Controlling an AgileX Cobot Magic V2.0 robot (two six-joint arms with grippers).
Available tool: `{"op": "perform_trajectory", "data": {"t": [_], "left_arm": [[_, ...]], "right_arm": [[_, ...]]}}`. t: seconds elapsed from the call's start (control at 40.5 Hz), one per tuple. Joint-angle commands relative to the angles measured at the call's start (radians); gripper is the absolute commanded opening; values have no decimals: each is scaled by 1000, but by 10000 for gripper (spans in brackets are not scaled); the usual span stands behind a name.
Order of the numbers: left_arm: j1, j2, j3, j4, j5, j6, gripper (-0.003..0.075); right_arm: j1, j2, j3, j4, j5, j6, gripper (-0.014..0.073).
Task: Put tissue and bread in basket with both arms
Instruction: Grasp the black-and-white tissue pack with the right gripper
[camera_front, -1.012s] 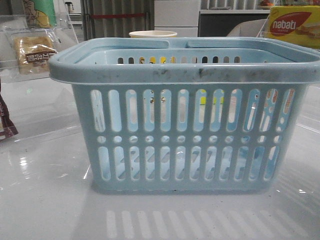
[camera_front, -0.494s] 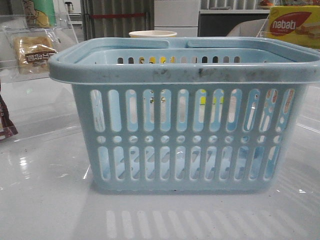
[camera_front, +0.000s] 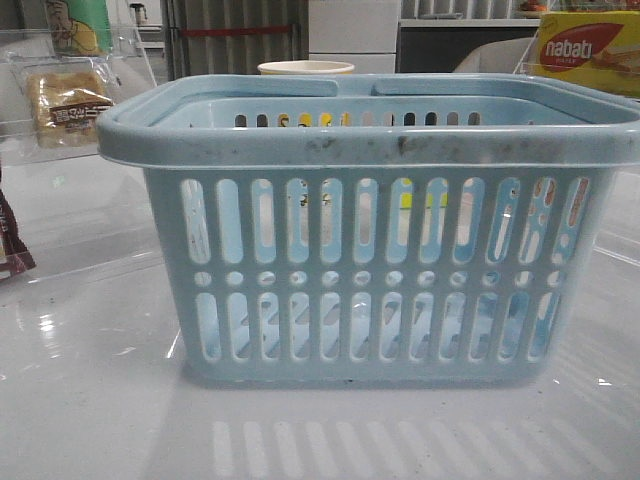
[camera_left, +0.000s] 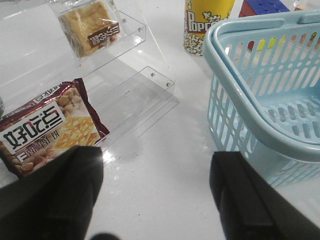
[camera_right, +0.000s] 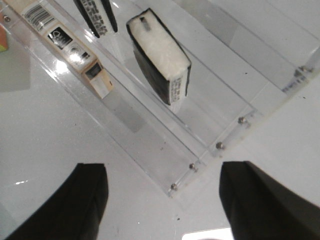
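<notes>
bread (camera_front: 68, 103) pack still in place, left edge

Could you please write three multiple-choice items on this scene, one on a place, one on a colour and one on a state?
1. Where does the bread lie?
A. in the basket
B. on a tier of the clear acrylic rack
C. in a gripper

2. What colour is the basket?
A. light blue
B. red
C. black

3. How do the fingers of the right gripper stand?
A. shut on the tissue
B. shut on nothing
C. apart, with nothing between them

Answers:
1 B: the left wrist view shows the bread resting on a clear rack, outside the basket.
2 A: its slotted walls and rim are light blue in the front view.
3 C: in the right wrist view the two dark fingers stand wide apart, and the tissue lies beyond them on a clear shelf.
</notes>
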Motion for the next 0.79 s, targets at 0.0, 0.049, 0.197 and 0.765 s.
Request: {"op": "perform_trajectory", "data": {"t": [0.0, 0.049, 0.197, 0.765], "left_arm": [[-6, 8, -28, -13, -87, -1, 506], [-6, 8, -28, -13, -87, -1, 506], [-6, 8, -28, -13, -87, -1, 506], [-6, 8, -28, -14, -87, -1, 506]], "right_arm": [[-5, 14, -59, 0, -107, -4, 571], [-5, 38, -69, 0, -139, -4, 571], [-5, 96, -100, 0, -190, -4, 571], [-5, 199, -104, 0, -393, -4, 571]]}}
